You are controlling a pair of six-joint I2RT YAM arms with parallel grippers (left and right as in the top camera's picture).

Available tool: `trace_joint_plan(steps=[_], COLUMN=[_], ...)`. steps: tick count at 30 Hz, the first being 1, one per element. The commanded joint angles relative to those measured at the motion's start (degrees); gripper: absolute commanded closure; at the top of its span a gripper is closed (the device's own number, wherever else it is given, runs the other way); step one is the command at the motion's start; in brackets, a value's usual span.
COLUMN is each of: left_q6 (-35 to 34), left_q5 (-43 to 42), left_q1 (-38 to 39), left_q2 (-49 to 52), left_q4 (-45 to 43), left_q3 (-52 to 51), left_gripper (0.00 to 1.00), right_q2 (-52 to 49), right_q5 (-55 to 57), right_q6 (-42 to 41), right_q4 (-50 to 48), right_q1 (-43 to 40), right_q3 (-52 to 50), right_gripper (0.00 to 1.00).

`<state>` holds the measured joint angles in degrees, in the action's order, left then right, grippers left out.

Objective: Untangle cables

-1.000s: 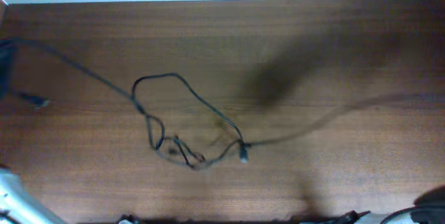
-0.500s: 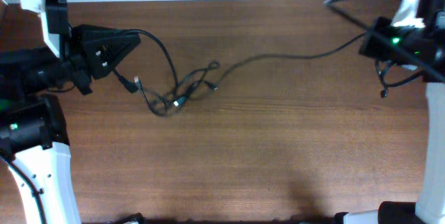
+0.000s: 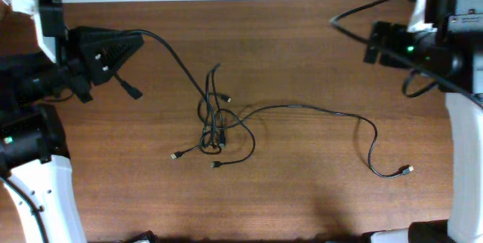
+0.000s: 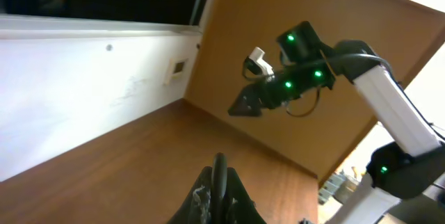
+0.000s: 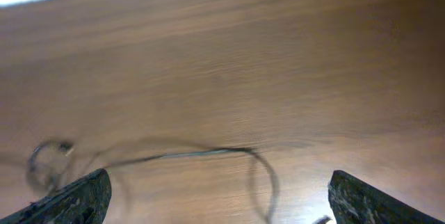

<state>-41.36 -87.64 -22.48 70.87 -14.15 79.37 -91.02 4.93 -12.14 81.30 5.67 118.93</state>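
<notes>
Now on the worktop: thin black flexible cables [image 3: 213,126] lie knotted near the middle of the brown wooden worktop [image 3: 302,205]. One long strand [image 3: 317,109] is trailed right to an end plug [image 3: 407,170] at the near right.
Left claw: the left claw [image 3: 137,43] is held at the far left, pressed together. A strand arcing over from the knot appears to be pinched in it, and a loose plug [image 3: 133,90] hangs beside it.
Right claw: the right claw [image 5: 219,179] is spread wide and empty, raised at the far right.
Step in hand: this is judged to be the parting of the long strand from the knot.
Done well: the right claw should be lowered onto the long strand just right of the knot, not at its distant end plug. The strand should then be drawn rightward slowly against the left claw's anchor.
Risk: the knot may be tightened if both sides are pulled hard, so loops are better eased out.
</notes>
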Motion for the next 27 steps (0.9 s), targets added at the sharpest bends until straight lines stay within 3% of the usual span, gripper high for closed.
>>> trace_joint_plan(steps=[1,4,6,13,18,23,27], left_q6=[1.1,1.1,1.1,1.1,1.1,1.1,1.1], left_q5=[0.2,-0.3,-1.2,-1.3,-1.4,-2.0,-2.0], left_q1=[-3.7,-6.0,-7.1,-7.3,-7.3,-7.3,-7.3], left_q2=[-0.8,-0.8,-0.8,-0.8,-0.8,-0.8,-0.8], left_q4=[-0.2,-0.2,-0.2,-0.2,-0.2,-0.2,-0.2], left_q3=[0.4,0.4,0.4,0.4,0.4,0.4,0.4], left_gripper=[1.00,1.00,1.00,1.00,1.00,1.00,1.00], right_q2=[0.5,-0.4,-2.3,-8.9,-16.8,-27.4,-34.2], right_q5=[-3.9,-0.8,7.8,8.7,8.7,6.8,4.5], right_q6=[-1.6,-10.5,-26.9,-61.0,-71.8,-73.3,-79.3], right_q4=[0.6,0.6,0.5,-6.4,-14.1,-16.6,-16.2], right_q1=[8.0,13.5,16.5,19.4,20.2,20.7,21.7], right_q3=[0.2,-0.4,-2.2,-10.5,-13.0,-13.0,-13.0], right_gripper=[0.01,0.01,0.01,0.01,0.01,0.01,0.01])
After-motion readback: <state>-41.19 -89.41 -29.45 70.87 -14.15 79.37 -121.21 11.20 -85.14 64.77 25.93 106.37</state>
